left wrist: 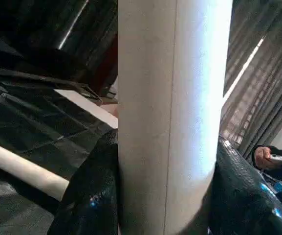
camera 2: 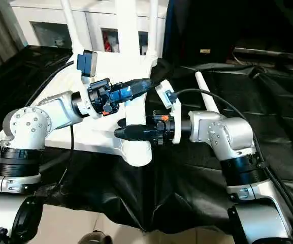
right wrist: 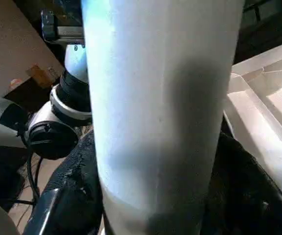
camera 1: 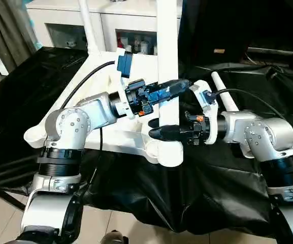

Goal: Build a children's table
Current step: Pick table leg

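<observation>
Silver forearms framed the left eye view; at frame centre the left gripper point(camera 1: 172, 86) and right gripper point(camera 1: 159, 132) clamped one upright leg point(camera 1: 167, 56) of the upturned children's table point(camera 1: 110, 137). Both wrist views showed that leg point(left wrist: 172, 117) between black fingers point(right wrist: 77, 196). Uneven pushing might cock it in its socket.

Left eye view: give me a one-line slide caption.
Both grippers, left gripper above right gripper, clamp an upright leg at the upturned tabletop corner.
</observation>
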Motion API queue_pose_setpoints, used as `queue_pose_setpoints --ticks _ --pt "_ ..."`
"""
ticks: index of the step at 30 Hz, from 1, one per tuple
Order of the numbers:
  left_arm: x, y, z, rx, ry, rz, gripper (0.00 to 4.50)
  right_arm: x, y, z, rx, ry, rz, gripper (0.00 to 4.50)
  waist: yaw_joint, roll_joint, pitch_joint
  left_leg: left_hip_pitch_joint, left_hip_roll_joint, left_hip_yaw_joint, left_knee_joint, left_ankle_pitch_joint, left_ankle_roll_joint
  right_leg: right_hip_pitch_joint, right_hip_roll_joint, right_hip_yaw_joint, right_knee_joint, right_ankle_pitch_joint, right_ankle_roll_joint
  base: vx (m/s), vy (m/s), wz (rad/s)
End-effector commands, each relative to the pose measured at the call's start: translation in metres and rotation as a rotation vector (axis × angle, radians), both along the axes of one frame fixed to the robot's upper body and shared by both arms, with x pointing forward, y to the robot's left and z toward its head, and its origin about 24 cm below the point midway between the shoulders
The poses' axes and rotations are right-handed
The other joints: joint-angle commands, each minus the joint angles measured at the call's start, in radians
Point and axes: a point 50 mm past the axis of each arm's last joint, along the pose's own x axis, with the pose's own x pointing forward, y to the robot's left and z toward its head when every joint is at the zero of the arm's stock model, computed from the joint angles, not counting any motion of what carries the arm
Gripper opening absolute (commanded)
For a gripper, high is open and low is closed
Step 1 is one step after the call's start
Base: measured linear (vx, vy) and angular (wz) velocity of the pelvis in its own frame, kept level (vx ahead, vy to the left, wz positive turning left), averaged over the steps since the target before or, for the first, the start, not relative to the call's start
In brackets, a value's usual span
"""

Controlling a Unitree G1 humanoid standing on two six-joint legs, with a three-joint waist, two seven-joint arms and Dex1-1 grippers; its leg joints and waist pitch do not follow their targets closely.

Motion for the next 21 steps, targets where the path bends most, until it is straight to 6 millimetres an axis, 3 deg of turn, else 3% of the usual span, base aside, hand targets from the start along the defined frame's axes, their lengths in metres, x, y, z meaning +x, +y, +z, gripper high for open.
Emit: queue_pose_setpoints --ticks 1,5,21 --pt "-0.0074 -0.004 0.0106 -0.025 -0.048 -0.071 1.88 0.0023 -0.0031 0.0022 -0.035 -0.016 -0.016 2.25 0.001 -0.017 -0.085 0.014 0.038 -0.011 -0.057 -0.106 0.03 0.062 -0.084 0.048 -0.07 -0.247 -0.129 0.0 0.0 0.0" --pt "-0.0096 -0.0052 0.0087 -0.001 -0.058 -0.092 1.88 0.0013 -0.0032 0.0006 -0.047 -0.016 -0.004 1.96 0.001 -0.016 -0.084 0.014 0.04 -0.012 -0.057 -0.104 0.03 0.061 -0.084 0.048 -0.069 -0.248 -0.131 0.0 0.0 0.0" --pt "-0.0017 -0.0035 0.0082 -0.016 -0.084 0.062 1.88 0.0059 0.0008 -0.002 -0.04 -0.076 -0.061 1.91 0.001 -0.021 -0.085 0.012 0.039 -0.012 -0.056 -0.105 0.027 0.064 -0.088 0.048 -0.068 -0.249 -0.137 0.0 0.0 0.0"
